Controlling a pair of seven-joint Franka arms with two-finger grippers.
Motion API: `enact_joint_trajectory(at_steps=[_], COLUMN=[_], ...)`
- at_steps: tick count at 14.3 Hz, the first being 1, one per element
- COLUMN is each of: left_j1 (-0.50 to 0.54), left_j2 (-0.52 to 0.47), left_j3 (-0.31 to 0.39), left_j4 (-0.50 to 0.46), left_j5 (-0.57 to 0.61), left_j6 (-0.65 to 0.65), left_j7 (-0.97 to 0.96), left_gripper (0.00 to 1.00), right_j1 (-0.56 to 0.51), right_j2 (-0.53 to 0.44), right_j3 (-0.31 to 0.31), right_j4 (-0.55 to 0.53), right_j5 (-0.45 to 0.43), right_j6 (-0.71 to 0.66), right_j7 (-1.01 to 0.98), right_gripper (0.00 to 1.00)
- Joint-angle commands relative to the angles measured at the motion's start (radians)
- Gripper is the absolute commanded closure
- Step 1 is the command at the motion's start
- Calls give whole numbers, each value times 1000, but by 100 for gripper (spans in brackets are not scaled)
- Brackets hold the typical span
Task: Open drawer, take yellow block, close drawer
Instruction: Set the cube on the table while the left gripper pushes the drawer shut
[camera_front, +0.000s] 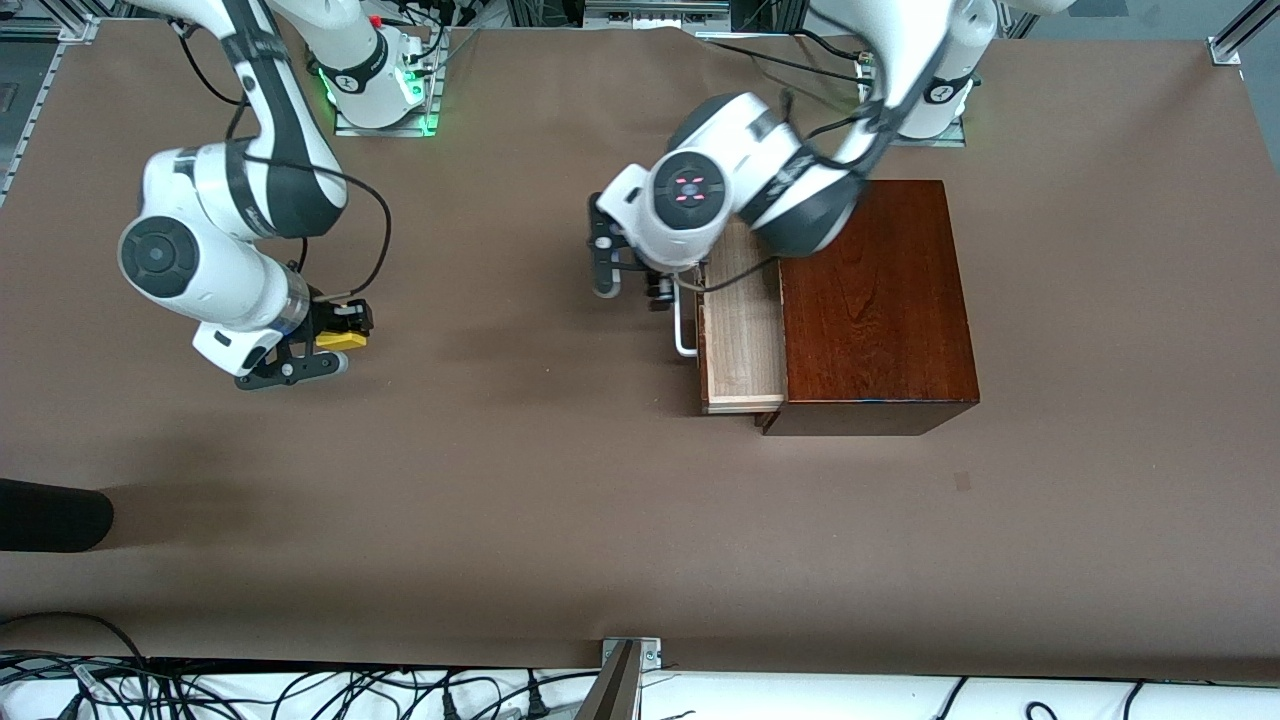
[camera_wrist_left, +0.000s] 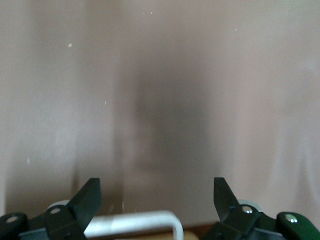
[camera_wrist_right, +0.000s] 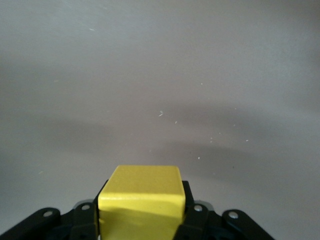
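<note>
Drawer (camera_front: 742, 330) part-out of box (camera_front: 875, 305) (toward right arm's end).

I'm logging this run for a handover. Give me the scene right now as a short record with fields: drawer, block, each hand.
drawer: drawer of the wooden box stands partly pulled out, pale inside showing
handle: white bar handle at the drawer's front
yellow block: yellow block clamped in the right hand, out of the drawer
right hand: right hand shut on the block, over bare table toward the right arm's end
left hand: left hand open, at the handle, one finger over the bar
left to do: close the drawer
</note>
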Motion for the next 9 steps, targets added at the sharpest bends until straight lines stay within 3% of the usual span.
enact_joint_trajectory(at_steps=[1, 4, 7, 9], left_j1=[-20, -11, 34, 77], left_j2=[57, 65, 53, 43], left_j3=[3, 4, 16, 16], left_j4=[38, 0, 4, 7], left_j5=[109, 134, 135, 135], left_j6=[33, 13, -137, -220], left_j7=[86, 94, 96, 111], left_gripper=[0, 0, 0, 0], right_j1=[-17, -17, -15, -17], right_j2=[35, 118, 159, 165], right_j3=[-2, -2, -1, -1], right_j4=[-62, -105, -166, -171], right_j5=[10, 15, 21, 21], right_j6=[124, 290, 440, 448], right_j7=[13, 13, 15, 13], right_gripper=[100, 100, 100, 100])
